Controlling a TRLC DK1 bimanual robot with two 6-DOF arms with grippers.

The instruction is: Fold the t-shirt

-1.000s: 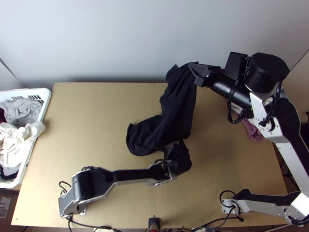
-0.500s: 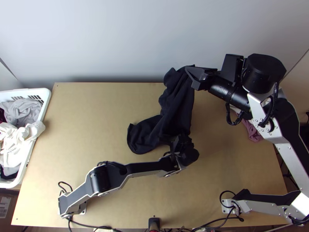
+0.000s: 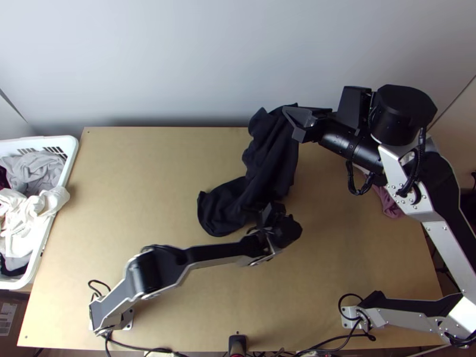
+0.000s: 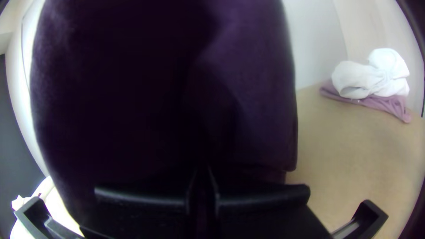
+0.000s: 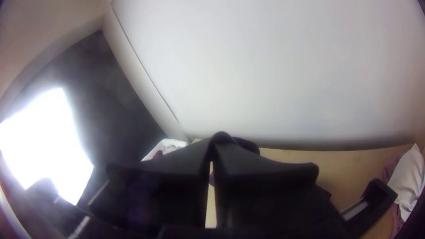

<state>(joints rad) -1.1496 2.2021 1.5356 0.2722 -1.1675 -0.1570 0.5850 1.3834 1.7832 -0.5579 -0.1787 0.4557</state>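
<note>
Pinching tee (image 3: 269, 156) (dk), R hand (image 3: 287, 110)

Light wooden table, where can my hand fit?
Bare wood lies between the white plastic basket and creased black cloth, and between the left black pincer and right arm's metal base. It's crowded around the cloth and right pincer.

"The left arm (image 3: 214, 254) stretches from lower left past centre, its wrist bent, left gripper (image 3: 271, 214) with fingers (image 4: 261, 197) together."
"And the right arm (image 3: 443, 238)?"
"Raised along the right edge, right gripper (image 3: 291, 113) pointing left at upper centre, tips pressed together."
</note>
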